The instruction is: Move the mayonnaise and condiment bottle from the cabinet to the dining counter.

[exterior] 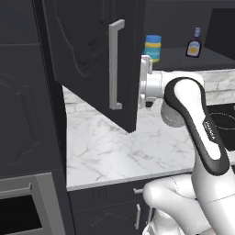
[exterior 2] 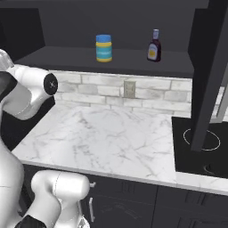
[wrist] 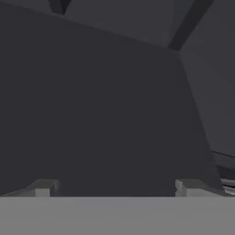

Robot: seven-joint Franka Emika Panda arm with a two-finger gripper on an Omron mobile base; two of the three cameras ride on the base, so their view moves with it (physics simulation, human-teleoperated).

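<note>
Gripper wide open at the cabinet door

Gripper (wrist: pixel 114 189) has its jaws spread wide and nothing between them, close up against a dark cabinet (exterior: pixel 92 50) door panel. Mayonnaise (exterior 2: pixel 103 47) stands upright on the open shelf above and beyond the hand, with the bottle (exterior 2: pixel 154 46) upright on the same shelf, well apart from the jar and farther from the gripper. Below lies a marble worktop (exterior 2: pixel 111 138).

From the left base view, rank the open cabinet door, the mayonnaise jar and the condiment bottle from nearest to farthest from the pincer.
1. Cabinet door: nearest, directly left of the open pincer, which sits behind the door's edge.
2. Mayonnaise jar: on the cabinet shelf, just above and right of the wrist.
3. Condiment bottle: farthest, further right on the same shelf.
</note>
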